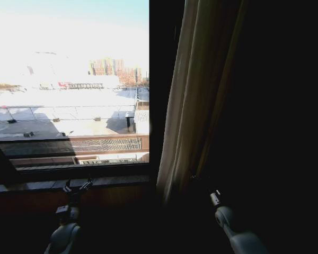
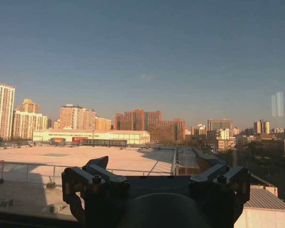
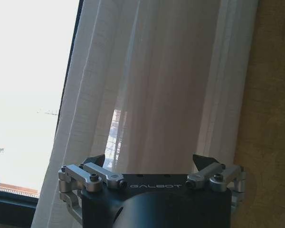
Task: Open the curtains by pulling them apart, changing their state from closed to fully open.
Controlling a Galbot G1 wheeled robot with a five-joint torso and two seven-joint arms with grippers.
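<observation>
One sheer white-cream curtain (image 1: 193, 95) hangs gathered in pleats just right of the window, which stands uncovered. In the right wrist view the same curtain (image 3: 152, 80) hangs straight ahead of my right gripper (image 3: 149, 162), whose jaws stand open and wide apart with nothing clamped. From the head camera my right gripper (image 1: 200, 182) sits low against the curtain's lower part, in deep shadow. My left gripper (image 1: 77, 186) is open at the sill and faces the bare glass. Through the left wrist camera the left gripper (image 2: 152, 164) holds nothing, with rooftops beyond.
A tan-brown wall stands beside the sheer panel, seen as a black mass (image 1: 275, 106) in the head view. A dark window frame post (image 1: 159, 79) stands between glass and curtain. The grey sill (image 1: 111, 181) runs below the window.
</observation>
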